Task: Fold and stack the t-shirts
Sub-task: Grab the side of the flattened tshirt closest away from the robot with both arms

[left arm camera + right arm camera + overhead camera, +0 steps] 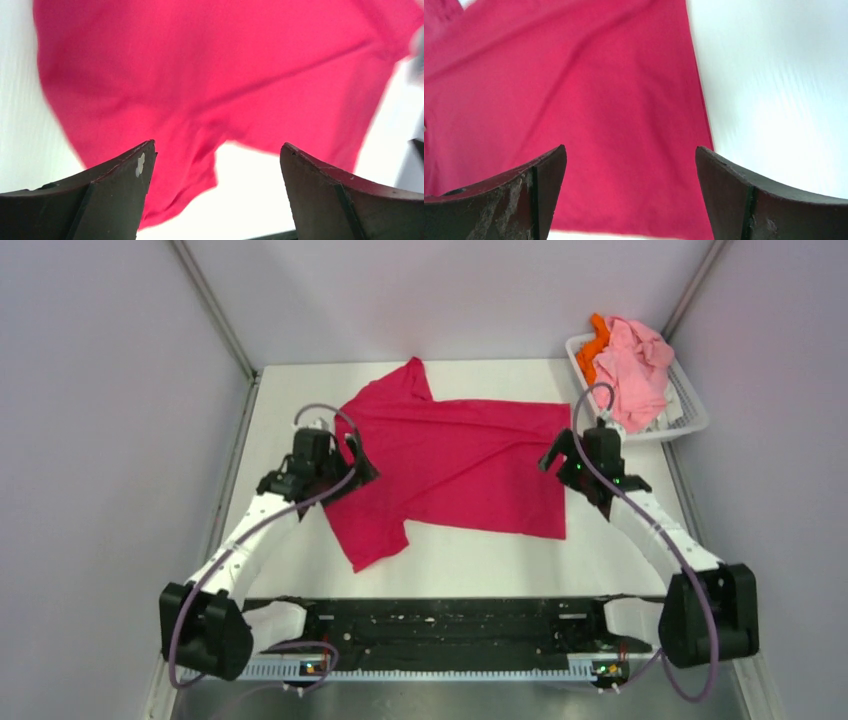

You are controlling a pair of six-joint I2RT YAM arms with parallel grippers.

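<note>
A magenta-red t-shirt (460,465) lies spread on the white table, sleeves at the far left and near left. It fills the left wrist view (210,75) and the right wrist view (574,100). My left gripper (352,462) hovers open and empty over the shirt's left edge. My right gripper (560,455) hovers open and empty over the shirt's right hem. A light pink shirt (638,365) and an orange one (596,345) lie bunched in the basket.
A white slatted basket (690,415) stands at the far right corner of the table (480,560). Grey walls close in on both sides and the back. A black rail (450,625) runs along the near edge between the arm bases.
</note>
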